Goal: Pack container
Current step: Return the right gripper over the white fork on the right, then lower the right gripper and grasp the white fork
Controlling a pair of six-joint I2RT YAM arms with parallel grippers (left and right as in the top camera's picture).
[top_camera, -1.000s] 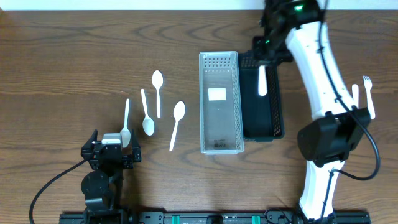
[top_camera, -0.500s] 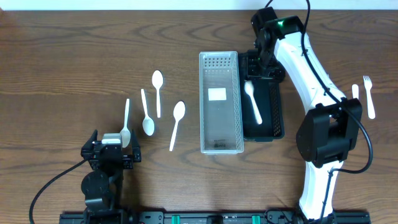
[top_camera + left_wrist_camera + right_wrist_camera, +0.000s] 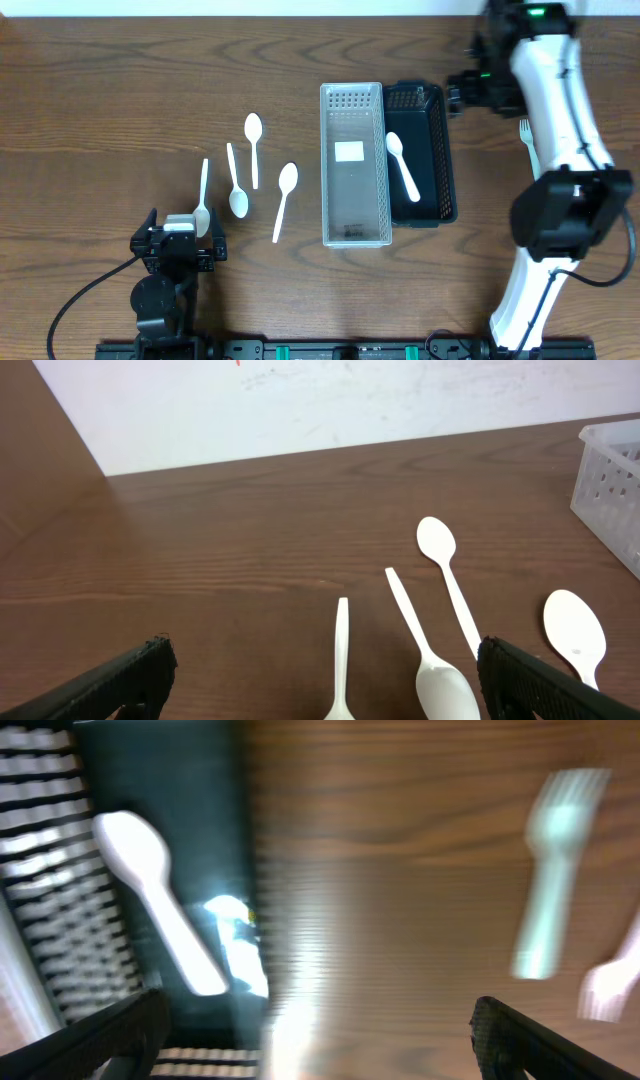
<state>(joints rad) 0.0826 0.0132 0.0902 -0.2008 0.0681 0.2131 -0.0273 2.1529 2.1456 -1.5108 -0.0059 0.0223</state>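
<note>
A white spoon [image 3: 402, 165] lies slanted inside the black container [image 3: 438, 150], beside the clear container [image 3: 353, 230], which holds only a white label. My right gripper [image 3: 462, 95] hovers open just right of the black container's far end, holding nothing. The blurred right wrist view shows that spoon [image 3: 160, 900] at left and a white fork [image 3: 555, 870] on the wood at right, with my right gripper [image 3: 320, 1040] open. Several white spoons [image 3: 253, 148] lie left of the clear container. My left gripper [image 3: 178, 240] rests open near the front edge, with nothing between its fingers [image 3: 110, 685].
A white fork [image 3: 527, 145] lies on the table beside the right arm. In the left wrist view, three more spoons [image 3: 446, 580] lie ahead and a corner of the clear container [image 3: 612, 470] shows at right. A white wall stands behind the table.
My right gripper opened and dropped the spoon into the black container, then swung right, away from it. The left arm has not moved.
</note>
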